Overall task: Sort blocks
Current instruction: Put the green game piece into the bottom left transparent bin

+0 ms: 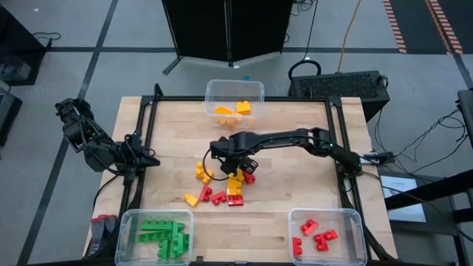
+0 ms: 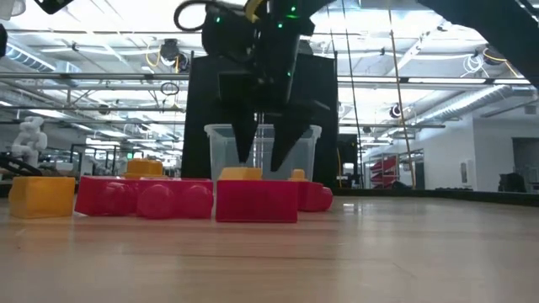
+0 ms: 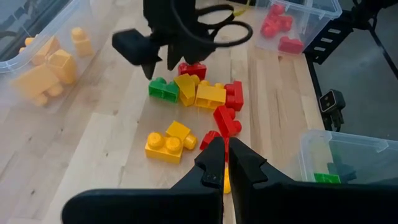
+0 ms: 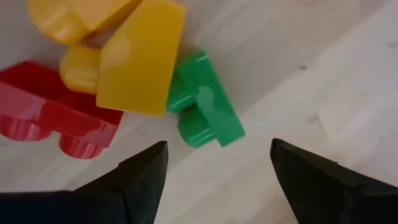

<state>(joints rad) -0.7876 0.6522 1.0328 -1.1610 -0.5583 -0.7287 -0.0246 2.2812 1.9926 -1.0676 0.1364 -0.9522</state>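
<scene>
right gripper (image 4: pixel 214 165): fingers spread, above green block (image 4: pixel 204 106)
left gripper (image 3: pixel 225 163): fingers pressed together, waiting at counter edge
handling: likely light, stiff, slick; pinch flat sides

A green block (image 4: pixel 202 102), a yellow-orange block (image 4: pixel 142 59) and a red block (image 4: pixel 53 115) are seen on the pale wooden worktop (image 4: pixel 336 74). The right tool (image 4: pixel 214 171) is black.
</scene>
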